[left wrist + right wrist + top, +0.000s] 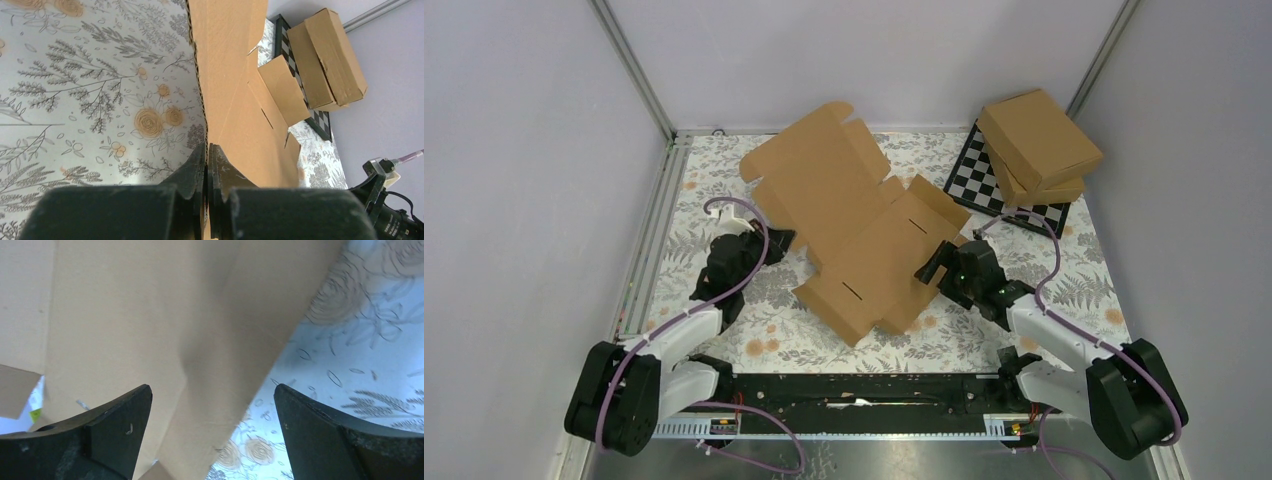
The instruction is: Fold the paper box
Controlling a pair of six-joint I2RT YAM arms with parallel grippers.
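Observation:
The paper box (854, 225) is a flat brown die-cut blank with flaps and slots, lying diagonally mid-table, its far flaps raised. My left gripper (772, 240) is shut on the blank's left edge; in the left wrist view the fingers (206, 165) pinch the corrugated edge of the blank (240, 100). My right gripper (936, 262) is open at the blank's right edge. In the right wrist view its jaws stand wide apart around a blurred flap of the blank (165, 330), with neither finger visibly touching it.
Two ready-made cardboard boxes (1039, 145) are stacked on a checkerboard (984, 180) at the back right, also in the left wrist view (325, 60). A floral cloth (724, 190) covers the table. Metal frame posts and grey walls enclose the area.

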